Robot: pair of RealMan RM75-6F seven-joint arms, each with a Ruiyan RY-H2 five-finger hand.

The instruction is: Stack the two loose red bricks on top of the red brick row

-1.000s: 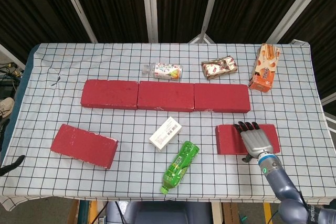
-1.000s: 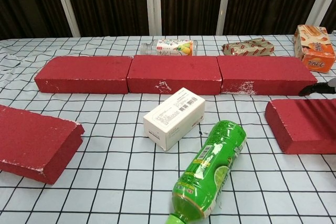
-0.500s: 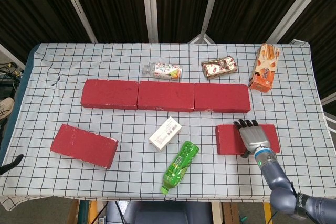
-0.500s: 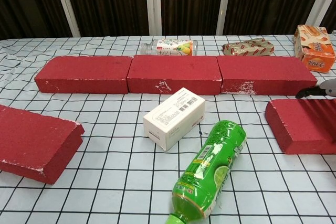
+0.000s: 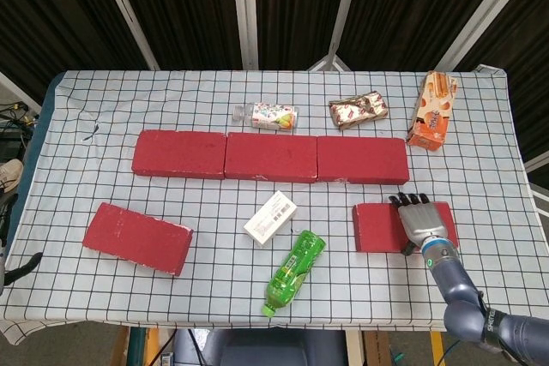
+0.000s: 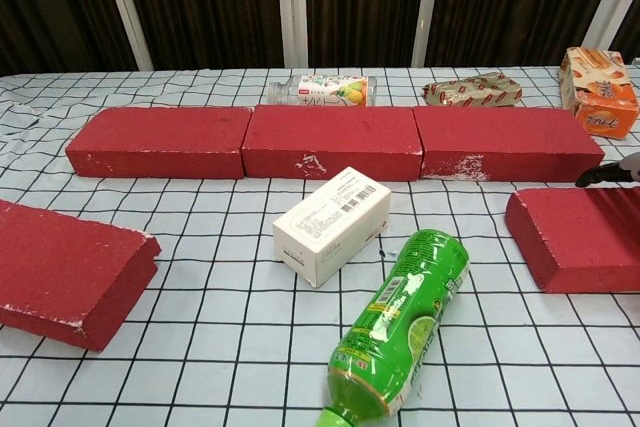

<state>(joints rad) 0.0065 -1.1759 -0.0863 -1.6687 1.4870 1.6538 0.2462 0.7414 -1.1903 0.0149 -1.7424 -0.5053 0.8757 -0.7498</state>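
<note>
Three red bricks form a row (image 5: 270, 157) (image 6: 335, 139) across the middle of the checked cloth. One loose red brick (image 5: 137, 237) (image 6: 65, 272) lies at the front left. The other loose red brick (image 5: 377, 227) (image 6: 575, 237) lies flat at the front right. My right hand (image 5: 419, 220) rests palm down on the right half of that brick, its fingers spread and reaching the far edge. In the chest view only dark fingertips (image 6: 605, 173) show past that edge. A dark shape (image 5: 24, 265) at the left border may be my left hand; its pose is not readable.
A white box (image 5: 271, 218) and a green bottle (image 5: 293, 272) lie between the two loose bricks. Behind the row are a small bottle (image 5: 268, 115), a snack wrapper (image 5: 358, 110) and an orange carton (image 5: 431, 111). The table's front edge runs just below the loose bricks.
My right hand has slid a little to the right and forward over the right loose brick. No brick has moved.
</note>
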